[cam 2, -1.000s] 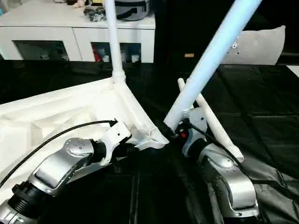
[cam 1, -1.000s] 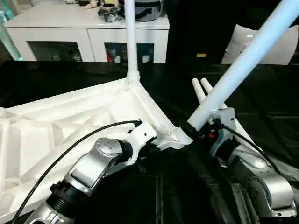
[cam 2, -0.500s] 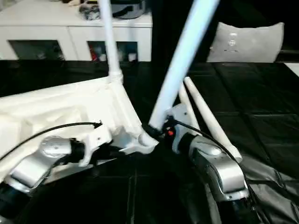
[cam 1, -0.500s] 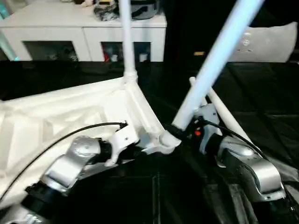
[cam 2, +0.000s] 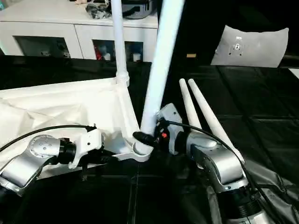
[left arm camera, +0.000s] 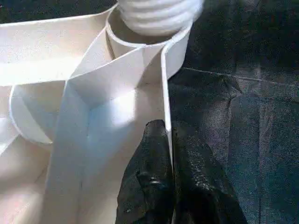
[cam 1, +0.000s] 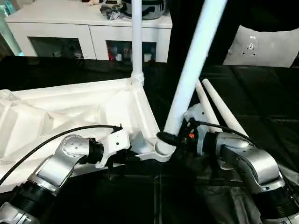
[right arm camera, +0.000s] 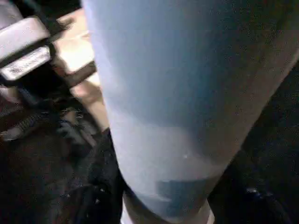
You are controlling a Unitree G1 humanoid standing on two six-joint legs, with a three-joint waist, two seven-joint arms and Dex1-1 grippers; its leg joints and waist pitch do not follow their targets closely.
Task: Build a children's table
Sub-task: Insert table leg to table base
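Note:
The white table top [cam 1: 70,107] lies upside down, its ribbed underside up. One leg [cam 1: 137,42] stands upright in the far corner socket. My right gripper [cam 1: 170,139] is shut on a second leg [cam 1: 191,65] low down, and that leg's foot sits at the near corner socket [cam 1: 159,151], leaning slightly right. My left gripper [cam 1: 131,156] is shut on the top's rim [left arm camera: 166,79] just beside that socket, one finger [left arm camera: 149,154] on each side of the thin wall. The leg's ribbed end [left arm camera: 159,14] sits in the socket ring. The held leg [right arm camera: 177,93] looms close in the right wrist view.
Two loose legs [cam 1: 223,112] lie side by side on the black mat just beyond my right gripper. A white cabinet [cam 1: 88,28] with clutter on top stands behind. A grey cushion [cam 1: 261,46] rests at the back right.
The held leg has swung from a strong lean to the right to nearly upright, with its foot staying at the near corner socket. My left gripper has kept its hold on the rim. The camera shifted.

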